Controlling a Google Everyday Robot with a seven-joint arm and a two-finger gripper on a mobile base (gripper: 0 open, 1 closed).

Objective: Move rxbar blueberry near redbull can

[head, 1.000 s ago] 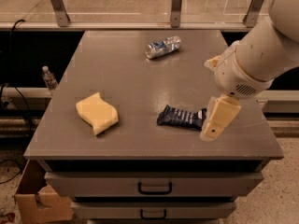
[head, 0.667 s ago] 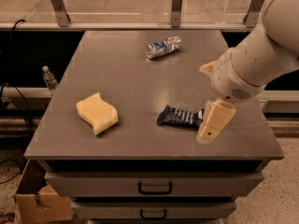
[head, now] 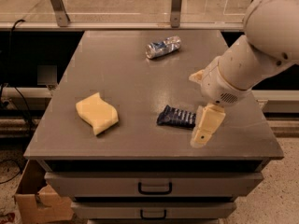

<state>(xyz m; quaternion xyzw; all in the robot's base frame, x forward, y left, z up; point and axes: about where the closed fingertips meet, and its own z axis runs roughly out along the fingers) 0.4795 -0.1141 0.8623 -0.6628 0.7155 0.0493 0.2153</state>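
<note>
The rxbar blueberry (head: pixel 175 117) is a dark navy wrapper lying flat near the front right of the grey table (head: pixel 121 78). The redbull can (head: pixel 163 47) lies on its side at the table's far middle, silver and blue, dented. My gripper (head: pixel 204 130) hangs from the cream arm on the right, right beside the bar's right end and partly in front of it. Both cream fingers show.
A wavy pale-yellow sponge (head: pixel 97 113) lies at the front left of the table. Drawers with handles (head: pixel 155 188) are under the tabletop. A cardboard box (head: pixel 39 202) stands on the floor at the lower left. A railing runs behind the table.
My arm and gripper have shifted a little left, closer to the bar's right end. The bar, can and sponge have not moved.
</note>
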